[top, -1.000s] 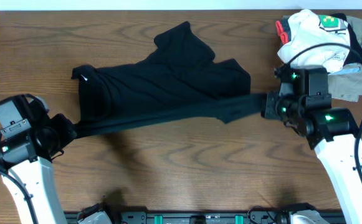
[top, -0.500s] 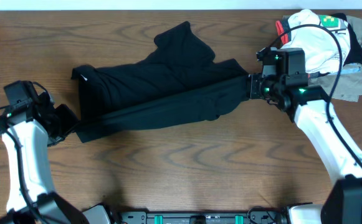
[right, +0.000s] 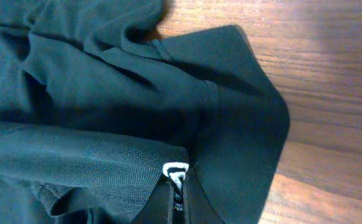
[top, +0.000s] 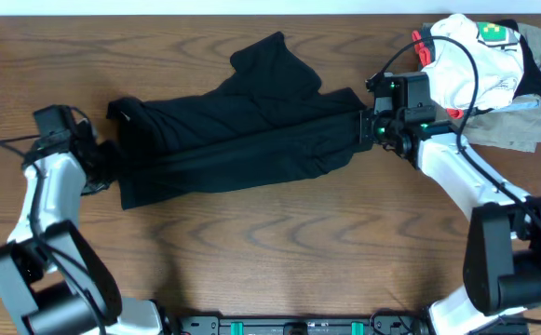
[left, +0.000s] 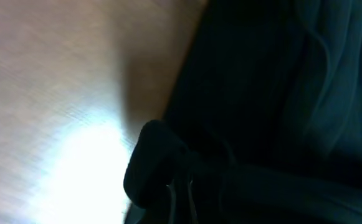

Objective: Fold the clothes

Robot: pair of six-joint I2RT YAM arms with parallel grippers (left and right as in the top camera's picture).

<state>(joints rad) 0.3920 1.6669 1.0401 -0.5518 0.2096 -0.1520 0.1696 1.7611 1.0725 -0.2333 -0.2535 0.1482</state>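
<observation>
A black garment point(top: 237, 140) lies spread across the middle of the wooden table, its front part folded up over the rest. My left gripper point(top: 102, 163) is shut on its left edge; the left wrist view shows the dark cloth point(left: 280, 93) pinched at the jaws point(left: 181, 193). My right gripper point(top: 368, 127) is shut on the garment's right edge; the right wrist view shows the black fabric point(right: 106, 112) clamped between the closed fingers point(right: 177, 186).
A pile of other clothes point(top: 480, 65), white, beige and dark with a red bit, sits at the back right corner, just behind my right arm. Bare wooden table point(top: 279, 251) lies in front of the garment.
Both grippers have moved away from me toward the back, carrying the garment's front edge up over its body. The stretched strip of cloth now lies folded on the garment.
</observation>
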